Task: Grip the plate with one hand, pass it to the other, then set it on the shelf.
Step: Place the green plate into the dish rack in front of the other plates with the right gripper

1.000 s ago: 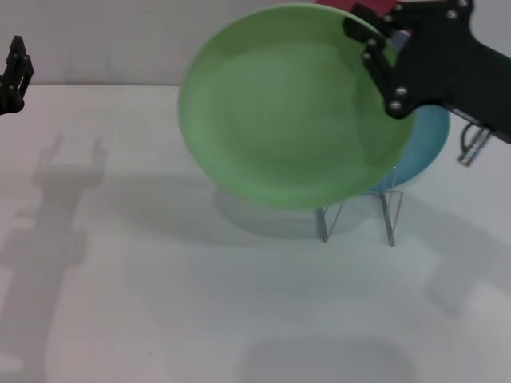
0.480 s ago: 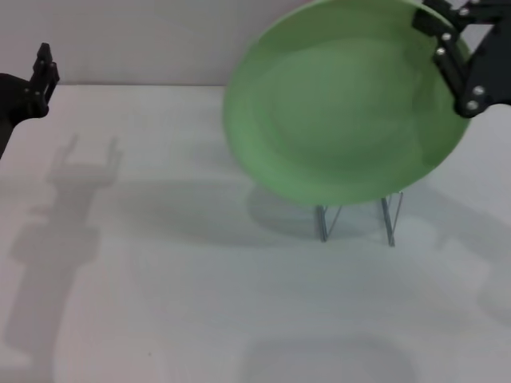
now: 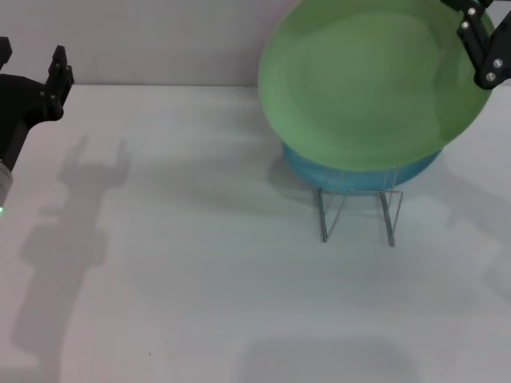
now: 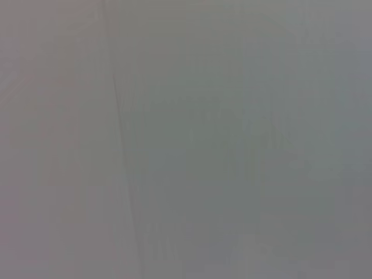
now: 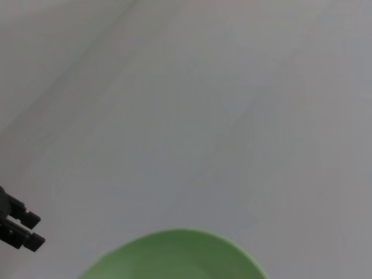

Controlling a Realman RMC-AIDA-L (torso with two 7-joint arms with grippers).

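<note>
Plate (image 3: 367,84) held tilted above shelf (image 3: 357,214), clamped at rim by right hand (image 3: 477,38); left hand (image 3: 36,76) open, empty, well apart.

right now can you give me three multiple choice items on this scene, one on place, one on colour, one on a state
1. Where is the green plate?
A. flat on the table
B. held up in front of the wire shelf
C. by the left hand

2. What colour is the plate standing in the shelf?
A. sky blue
B. yellow
C. black

3. What is the right hand doing?
A. hanging empty
B. resting on the table
C. gripping the green plate's rim

Answers: 1 B, the plate hangs above the table at the shelf. 2 A, the blue plate shows under the green one. 3 C, its fingers clamp the edge; the left hand is far off, empty.
</note>
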